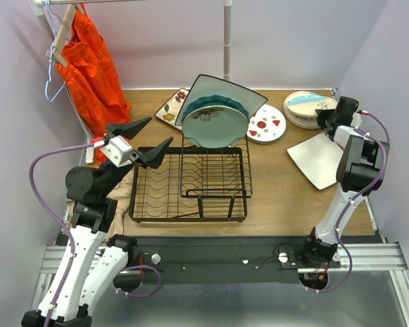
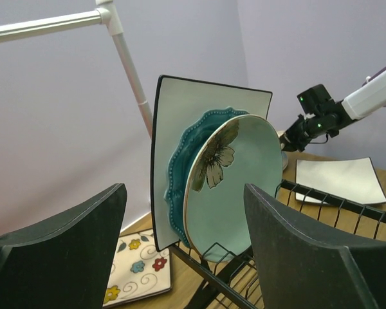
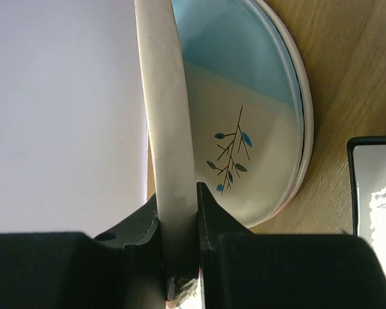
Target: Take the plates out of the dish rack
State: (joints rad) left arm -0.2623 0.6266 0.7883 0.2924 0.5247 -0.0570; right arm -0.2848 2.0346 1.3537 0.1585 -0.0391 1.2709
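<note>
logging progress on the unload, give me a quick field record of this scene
in dish rack: upright square plate, teal scalloped plate, mint floral plate
on table: flower-print plate, red-fruit plate, flat square plate, round stack
left claw: open, at the rack's left end
right claw: shut on cream plate, by the stack

Glossy ceramic plates (image 1: 215, 122), wire dish rack (image 1: 157, 191)

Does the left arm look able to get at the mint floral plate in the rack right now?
Probably yes: the left gripper is open, facing the mint floral plate, which stands frontmost with nothing between them.
</note>
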